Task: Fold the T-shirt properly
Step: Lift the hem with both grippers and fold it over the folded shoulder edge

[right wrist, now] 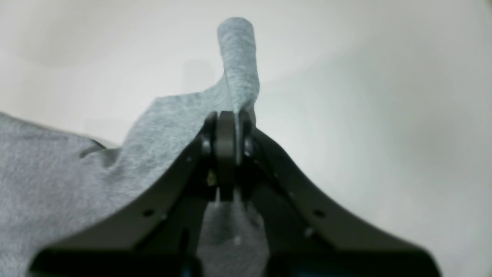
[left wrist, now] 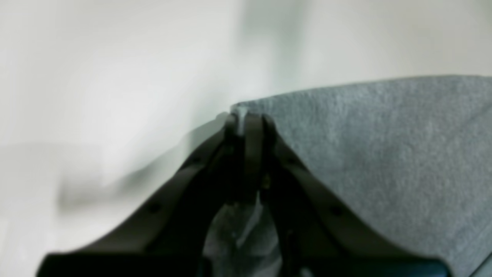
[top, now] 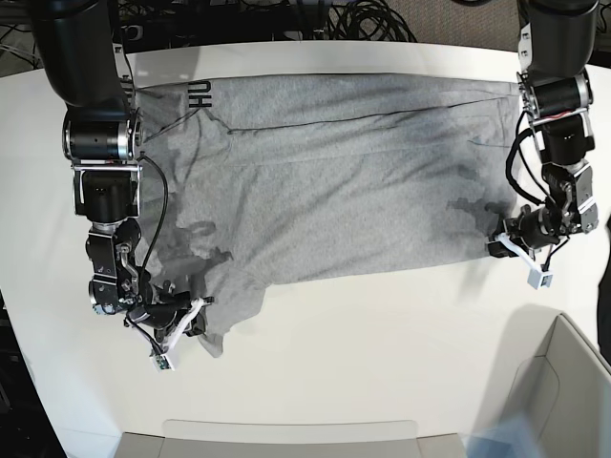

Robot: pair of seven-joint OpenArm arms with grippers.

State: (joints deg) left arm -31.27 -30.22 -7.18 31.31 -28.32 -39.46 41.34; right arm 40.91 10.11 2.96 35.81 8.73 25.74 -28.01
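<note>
One grey T-shirt (top: 334, 181) spread on one white bench (top: 382, 343); left fingers (left wrist: 246, 119) and right fingers (right wrist: 226, 123) each pinched onto its edge.

White desk (top: 382, 334) w/ smooth matte top fills most of the base view; far edge curves round at top left & top right. Behind far edge: tangle of black cables (top: 344, 19) on a dark floor/backing, too dim to tell which. Near edge: pale grey-beige panel (top: 286, 437) w/ rounded corners, butted against desk front. Bottom right: light grey bin (top: 563, 382), open top, angled walls, sits beside desk corner; blurry bluish patch at its lower left. Light soft & even, from above, shadows faint. Wrist views: only blurred white desk surface as backdrop, no room detail readable.
</note>
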